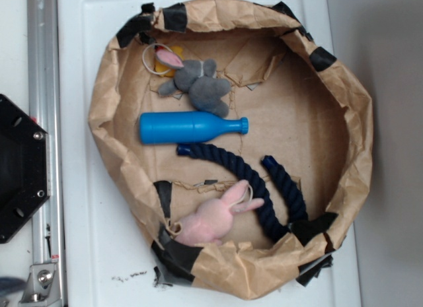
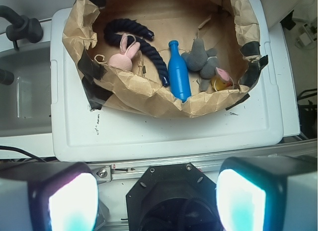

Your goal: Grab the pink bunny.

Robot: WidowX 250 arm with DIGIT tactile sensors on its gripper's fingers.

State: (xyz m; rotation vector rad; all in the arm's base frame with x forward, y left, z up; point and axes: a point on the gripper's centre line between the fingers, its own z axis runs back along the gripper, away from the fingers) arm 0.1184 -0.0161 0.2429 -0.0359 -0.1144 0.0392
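The pink bunny (image 1: 215, 217) (image 2: 124, 56) lies on its side inside a brown paper basin (image 1: 360, 122) (image 2: 144, 94), close to the crumpled wall, its ears pointing toward a dark blue rope (image 1: 254, 181) (image 2: 141, 39). My gripper (image 2: 156, 201) is open, its two fingers spread wide at the bottom of the wrist view, high above the robot's black base and well away from the basin. Nothing is between them. The exterior view does not show the gripper.
A blue bottle (image 1: 192, 128) (image 2: 178, 74) lies across the basin's middle. A grey plush rabbit (image 1: 195, 84) (image 2: 203, 59) with pink inner ears rests beyond it, over something yellow. The basin sits on a white tray (image 1: 79, 188) (image 2: 164, 136). A metal rail (image 1: 43, 89) and the black base (image 1: 20, 168) flank it.
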